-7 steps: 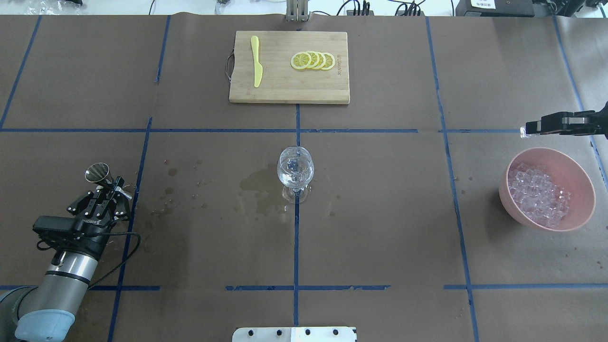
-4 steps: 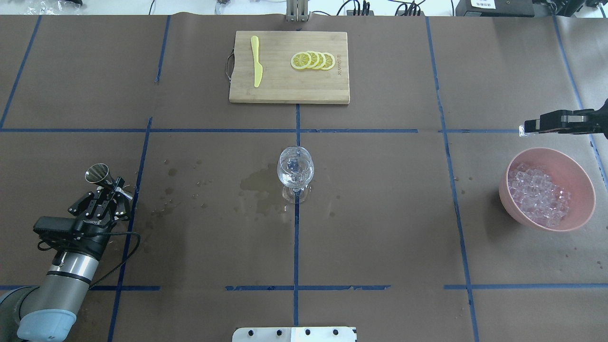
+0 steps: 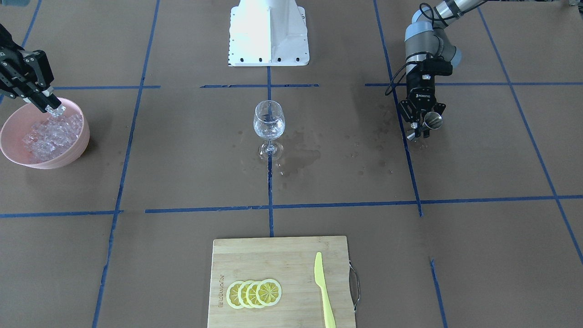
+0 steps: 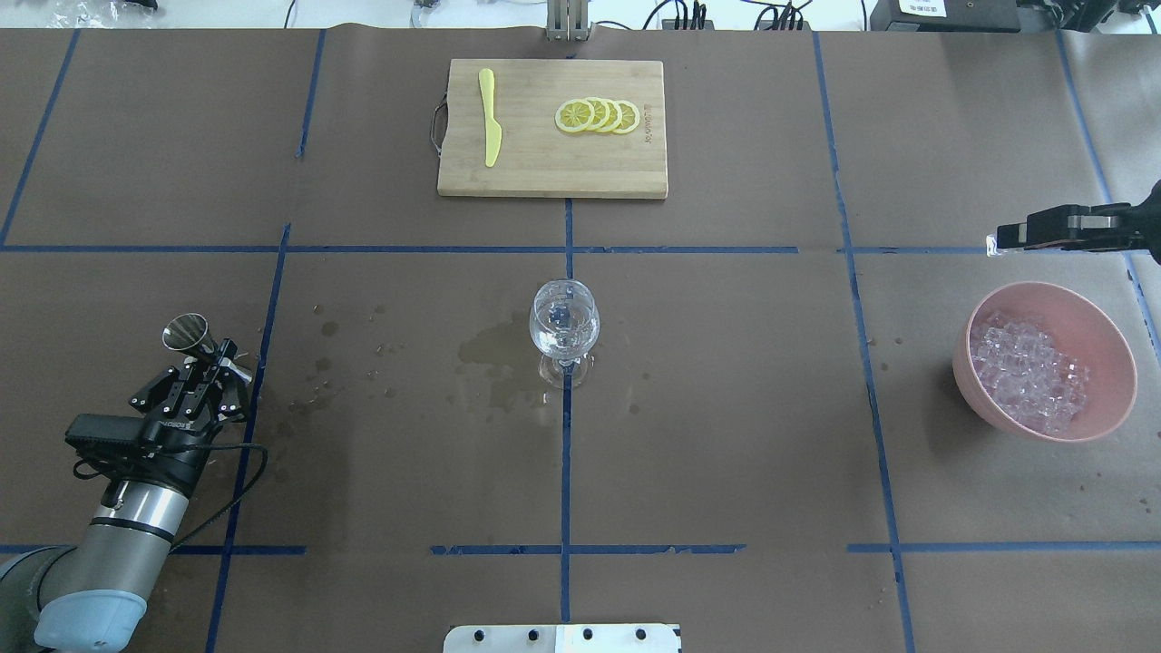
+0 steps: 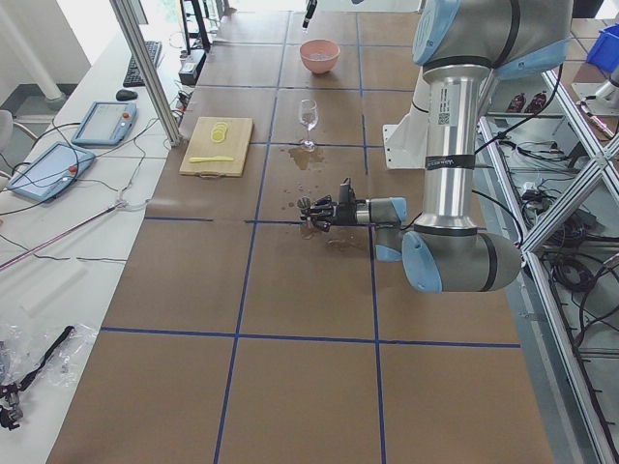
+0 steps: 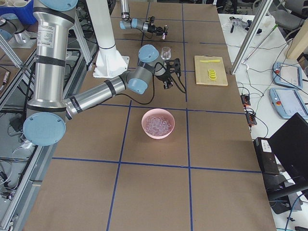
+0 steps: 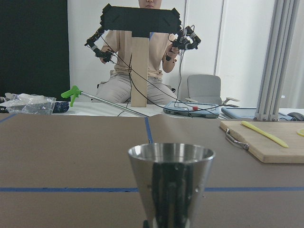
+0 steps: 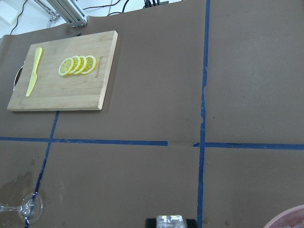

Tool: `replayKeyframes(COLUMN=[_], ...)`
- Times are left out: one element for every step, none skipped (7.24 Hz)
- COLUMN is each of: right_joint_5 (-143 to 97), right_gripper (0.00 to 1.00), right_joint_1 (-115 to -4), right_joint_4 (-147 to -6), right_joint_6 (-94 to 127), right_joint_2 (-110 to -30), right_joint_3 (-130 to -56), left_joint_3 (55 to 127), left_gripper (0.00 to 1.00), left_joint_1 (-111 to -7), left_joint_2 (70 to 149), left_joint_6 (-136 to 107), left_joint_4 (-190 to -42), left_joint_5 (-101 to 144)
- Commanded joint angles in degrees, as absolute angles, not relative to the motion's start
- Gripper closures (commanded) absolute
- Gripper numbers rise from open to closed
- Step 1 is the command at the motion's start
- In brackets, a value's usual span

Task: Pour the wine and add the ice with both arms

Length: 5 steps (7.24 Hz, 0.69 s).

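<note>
One glassy ice cube [image 4: 994, 248] sits pinched at the tip of the right arm's [image 6: 96, 94] nearly closed jaws, at the right edge of the overhead view, just above the pink bowl [image 4: 1052, 285] heaped with ice [image 4: 1029, 376]. The cube looks slick, so the carry to the thin-stemmed wine glass [image 4: 564, 326] at frame centre wants steady pressure and a low release inside the rim. At lower left, the left arm's [image 4: 127, 521] jaws clamp a polished steel jigger [image 4: 186, 331]. Wet stains darken the counter's brown paper [image 4: 490, 349].

Left end effector [image 4: 216, 361] low, clamped on steel cup [image 4: 186, 332], right end effector [image 4: 1001, 242] raised, pinching ice cube [image 8: 170, 220]
</note>
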<state>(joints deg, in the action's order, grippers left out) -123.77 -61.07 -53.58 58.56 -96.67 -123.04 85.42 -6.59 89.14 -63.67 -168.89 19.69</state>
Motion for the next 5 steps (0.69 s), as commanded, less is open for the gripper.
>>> replayKeyframes(right_joint_5=[-124.01, -124.01, -123.84, -123.75, -123.66], right_gripper=[1.0, 1.0, 1.0, 1.0, 1.0], right_joint_1=[-60.39, -59.77, -59.07, -58.28, -57.31], right_joint_4=[-53.7, -53.7, -53.88, -53.88, -54.14], right_joint_6=[61.68, 61.87, 61.96, 61.96, 63.09], right_joint_2=[-94.23, -93.52, -92.47, -92.29, -91.15], right_joint_3=[-122.96, -123.05, -122.96, -122.96, -122.96], left_joint_3=[85.43, 85.52, 85.52, 85.6, 85.87], left_gripper=[0.56, 0.54, 0.53, 0.33, 0.0], left_joint_1=[-6.68, -6.68, -6.68, -6.77, -7.03], left_joint_2=[89.12, 89.12, 89.12, 89.03, 88.86], left_joint_6=[-63.54, -63.46, -63.46, -63.11, -62.93], left_joint_4=[-168.84, -168.84, -168.84, -168.84, -168.84], left_joint_5=[19.69, 19.69, 19.77, 19.86, 20.39])
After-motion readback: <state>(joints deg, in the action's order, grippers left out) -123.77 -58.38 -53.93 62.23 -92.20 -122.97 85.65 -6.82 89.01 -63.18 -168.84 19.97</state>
